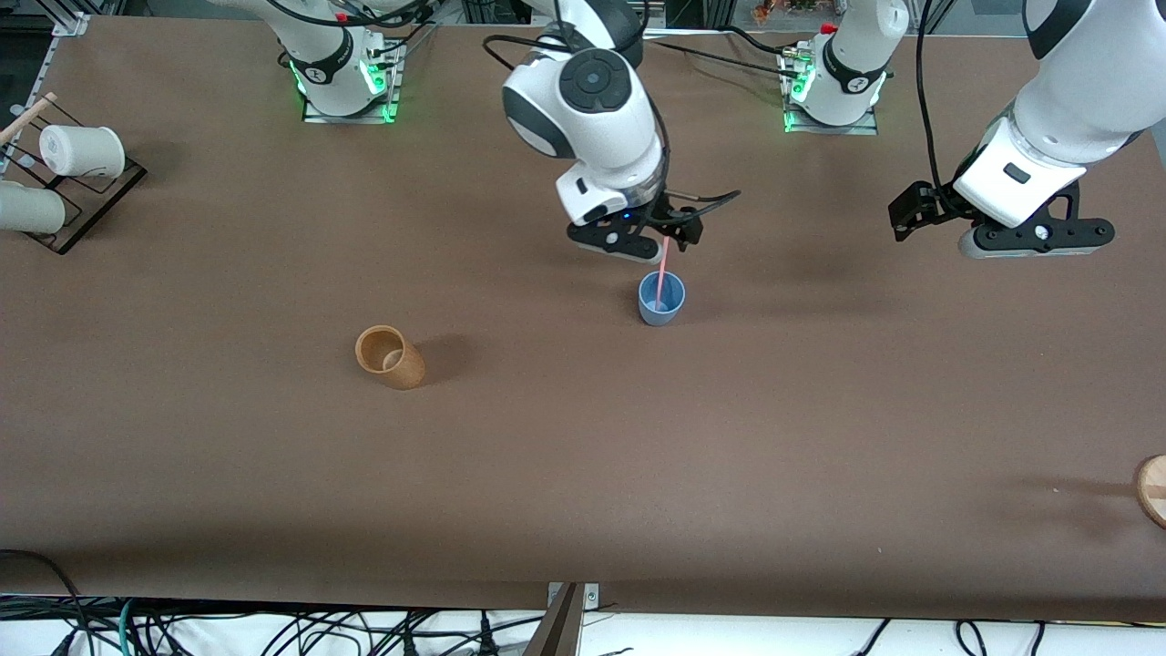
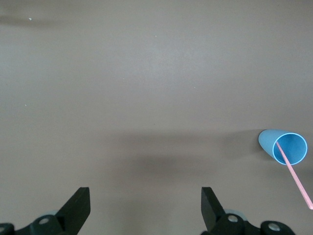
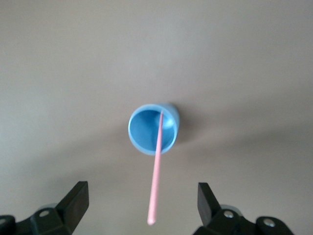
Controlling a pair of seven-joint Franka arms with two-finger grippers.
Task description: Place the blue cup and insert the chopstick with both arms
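The blue cup point(image 1: 661, 298) stands upright near the middle of the table. The pink chopstick point(image 1: 662, 262) stands in it, leaning against its rim. My right gripper point(image 1: 638, 239) hangs just above the cup, open, with the chopstick's top end free between its fingers. In the right wrist view the cup point(image 3: 153, 129) and the chopstick point(image 3: 157, 171) show below the open gripper point(image 3: 143, 200). My left gripper point(image 1: 1034, 239) is open and empty, up over the table toward the left arm's end. Its wrist view shows the cup point(image 2: 284, 147), the chopstick point(image 2: 295, 176) and the gripper point(image 2: 145, 208).
A tan-orange cup point(image 1: 389, 356) stands upright toward the right arm's end, nearer the front camera than the blue cup. A black rack point(image 1: 86, 196) with white mugs point(image 1: 82, 150) stands at the right arm's end. A wooden object point(image 1: 1153, 489) shows at the left arm's end.
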